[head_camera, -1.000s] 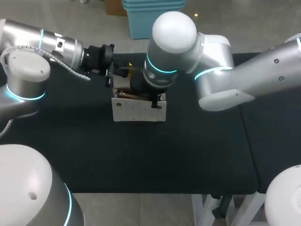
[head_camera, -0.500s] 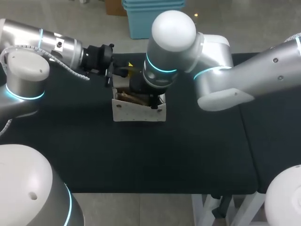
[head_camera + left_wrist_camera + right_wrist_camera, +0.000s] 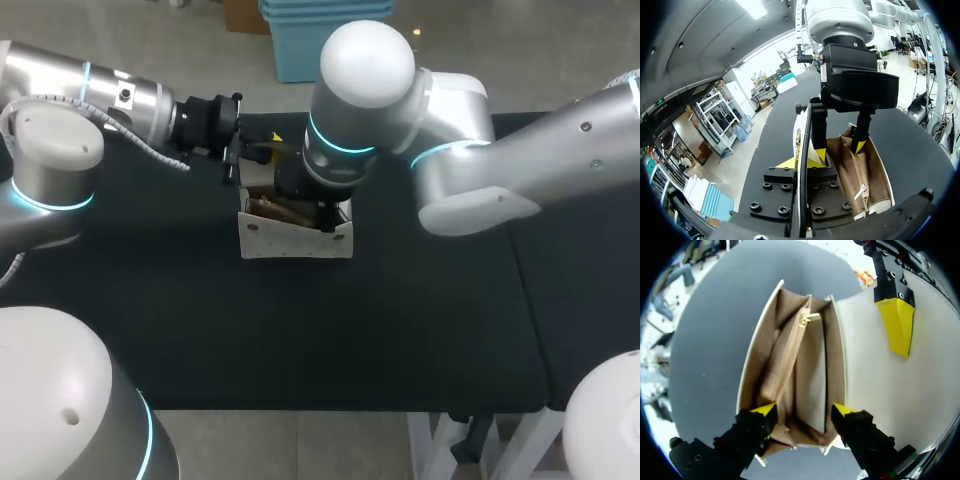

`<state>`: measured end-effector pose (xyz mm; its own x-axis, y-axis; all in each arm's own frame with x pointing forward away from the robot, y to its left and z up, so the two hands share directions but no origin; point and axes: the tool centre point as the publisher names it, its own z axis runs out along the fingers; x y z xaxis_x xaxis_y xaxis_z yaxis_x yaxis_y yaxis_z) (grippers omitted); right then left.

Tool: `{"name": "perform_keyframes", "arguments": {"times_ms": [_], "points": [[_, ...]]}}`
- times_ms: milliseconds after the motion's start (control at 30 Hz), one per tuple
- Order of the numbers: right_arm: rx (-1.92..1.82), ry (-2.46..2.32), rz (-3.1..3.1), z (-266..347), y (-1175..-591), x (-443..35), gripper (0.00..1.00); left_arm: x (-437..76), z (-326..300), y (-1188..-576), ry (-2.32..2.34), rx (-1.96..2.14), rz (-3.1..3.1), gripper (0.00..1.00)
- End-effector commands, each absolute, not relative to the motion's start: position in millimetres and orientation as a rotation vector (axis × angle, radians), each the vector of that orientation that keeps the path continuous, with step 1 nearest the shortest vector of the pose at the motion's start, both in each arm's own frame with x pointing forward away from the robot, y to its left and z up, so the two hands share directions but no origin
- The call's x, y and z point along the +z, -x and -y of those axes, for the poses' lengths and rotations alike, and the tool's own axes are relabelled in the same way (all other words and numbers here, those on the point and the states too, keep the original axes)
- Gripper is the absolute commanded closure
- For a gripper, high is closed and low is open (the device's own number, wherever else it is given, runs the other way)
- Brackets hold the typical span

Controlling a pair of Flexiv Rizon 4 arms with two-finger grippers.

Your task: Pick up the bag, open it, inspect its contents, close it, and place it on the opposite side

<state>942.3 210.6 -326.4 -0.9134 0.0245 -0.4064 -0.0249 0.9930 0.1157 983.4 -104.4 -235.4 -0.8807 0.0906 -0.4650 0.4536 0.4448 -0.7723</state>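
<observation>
Head view: white flap-top bag (image 3: 295, 238), tan lining, stands on black table (image 3: 300, 340), left of the middle and in the far half. Left arm (image 3: 110, 95) comes in to the bag's far left corner. Right arm (image 3: 450, 150) reaches past the middle, wrist directly over the bag mouth.

Right wrist view only: looks straight down into the bag (image 3: 810, 370). Tan pockets inside, gold zip pull (image 3: 809, 317) at the far end. Right pincer (image 3: 804, 412) apart, both yellow tips inside the mouth at its near end, one by each side wall, gripping nothing. White flap (image 3: 875, 385) is folded out flat to one side, with one yellow fingertip (image 3: 896, 327) of the other arm lying on it.

Left wrist view only: flap seen edge-on (image 3: 803, 145), running between the fingers of the left pincer (image 3: 799, 162), which is clamped on it. Right pincer (image 3: 839, 149) stands just ahead, tips dipped into the open top.

Hidden: in head view the right wrist covers most of the bag mouth and both pincer tips. The left pincer's lower finger does not show in the right wrist view. Pocket contents cannot be made out.

Edges: bag well in from the near edge, closer to the far one. Wide black surface lies in front of it and to its right.
</observation>
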Motion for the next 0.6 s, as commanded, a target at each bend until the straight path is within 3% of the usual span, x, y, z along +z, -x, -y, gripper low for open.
{"name": "perform_keyframes", "arguments": {"times_ms": [33,600], "points": [[0.128,-0.003,-2.726,-227.4,-951.8,-347.3,0.0,-231.6,118.0,-977.7,-0.466,-1.419,-2.342,1.0],[0.125,-0.001,-2.721,-226.5,-953.4,-345.3,0.0,-231.8,118.9,-977.0,-0.468,-1.416,-2.342,1.0]]}}
